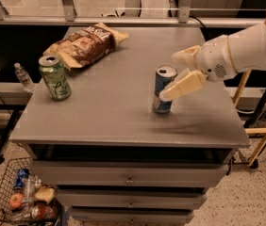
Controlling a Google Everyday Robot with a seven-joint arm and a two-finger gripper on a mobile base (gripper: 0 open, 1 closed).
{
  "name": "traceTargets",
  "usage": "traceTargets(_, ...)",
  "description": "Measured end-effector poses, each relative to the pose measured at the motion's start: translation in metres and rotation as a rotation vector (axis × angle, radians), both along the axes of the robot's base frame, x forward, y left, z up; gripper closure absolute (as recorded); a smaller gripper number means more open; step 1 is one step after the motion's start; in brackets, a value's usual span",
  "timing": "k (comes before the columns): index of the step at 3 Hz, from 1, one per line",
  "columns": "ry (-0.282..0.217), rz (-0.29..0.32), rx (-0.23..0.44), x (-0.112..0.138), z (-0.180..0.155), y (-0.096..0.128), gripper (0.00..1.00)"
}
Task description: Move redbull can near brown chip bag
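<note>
The redbull can [163, 91] stands upright on the grey table [109, 112], right of centre. The brown chip bag [85, 44] lies at the far left of the table top. My gripper [169, 77] reaches in from the right and is open. One cream finger [186, 84] lies across the can's near right side, and the other finger [186, 56] sits just behind the can's top. The can stands on the table between them.
A wider green can [54, 77] stands upright near the table's left edge, in front of the bag. The table has drawers below. A wire basket [15, 199] of items sits on the floor at lower left. A wooden stand [260, 131] is on the right.
</note>
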State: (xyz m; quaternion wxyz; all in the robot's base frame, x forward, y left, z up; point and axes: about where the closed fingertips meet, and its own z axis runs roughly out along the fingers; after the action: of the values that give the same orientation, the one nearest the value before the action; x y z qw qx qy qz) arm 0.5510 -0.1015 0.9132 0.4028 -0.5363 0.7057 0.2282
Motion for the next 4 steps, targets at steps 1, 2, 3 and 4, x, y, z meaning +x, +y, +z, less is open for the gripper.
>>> traceTargets(1, 0.003, 0.010, 0.021, 0.002, -0.001, 0.003, 0.41)
traceTargets(2, 0.001, 0.021, 0.069, 0.003, 0.002, 0.005, 0.65)
traceTargets(3, -0.045, 0.016, 0.074, 0.005, 0.020, -0.004, 0.87)
traceTargets(4, -0.116, -0.006, 0.036, 0.010, 0.049, -0.022, 1.00)
